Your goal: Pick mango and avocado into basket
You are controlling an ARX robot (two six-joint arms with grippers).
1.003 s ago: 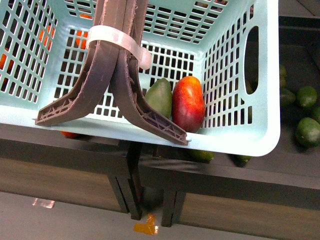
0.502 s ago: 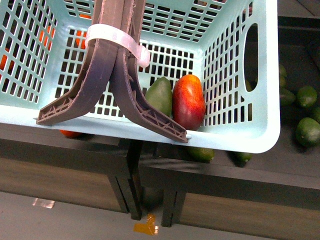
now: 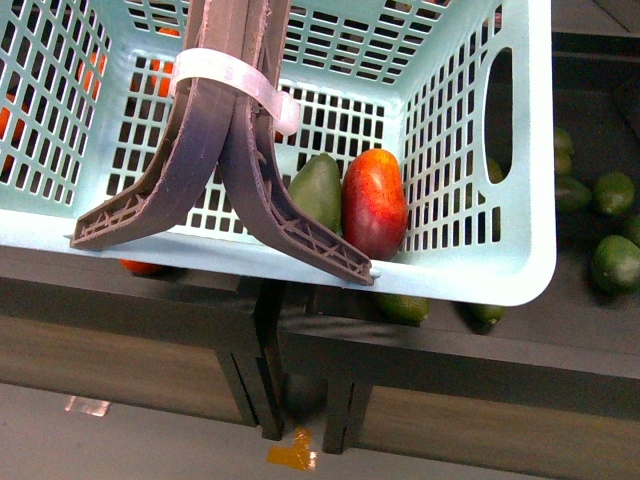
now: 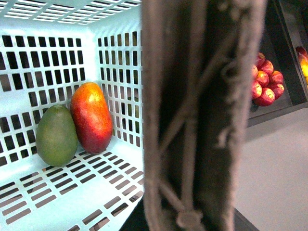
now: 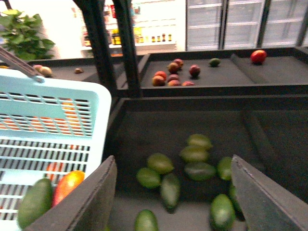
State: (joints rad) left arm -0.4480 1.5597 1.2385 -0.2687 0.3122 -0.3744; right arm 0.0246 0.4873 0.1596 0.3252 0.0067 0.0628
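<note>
1. Already inside the light blue basket (image 3: 500,270), the mango (image 3: 374,204) and the avocado (image 3: 318,192) lie side by side and touching, in the corner by the basket's right wall as the front view shows it.
2. Both fruits rest on the lattice floor, the avocado (image 4: 56,135) on the side away from the wall and the mango (image 4: 91,117) between it and the wall.
3. The two brown handles (image 3: 225,150) rise together above the basket, bound by a white tie (image 3: 235,85).
4. The left wrist view is filled by the handles close up; whether the left gripper is clamped on them cannot be told.
5. The right gripper (image 5: 174,192) has its fingers spread wide and empty, over a dark shelf bin of loose green avocados (image 5: 192,163), just beside the basket.
</note>
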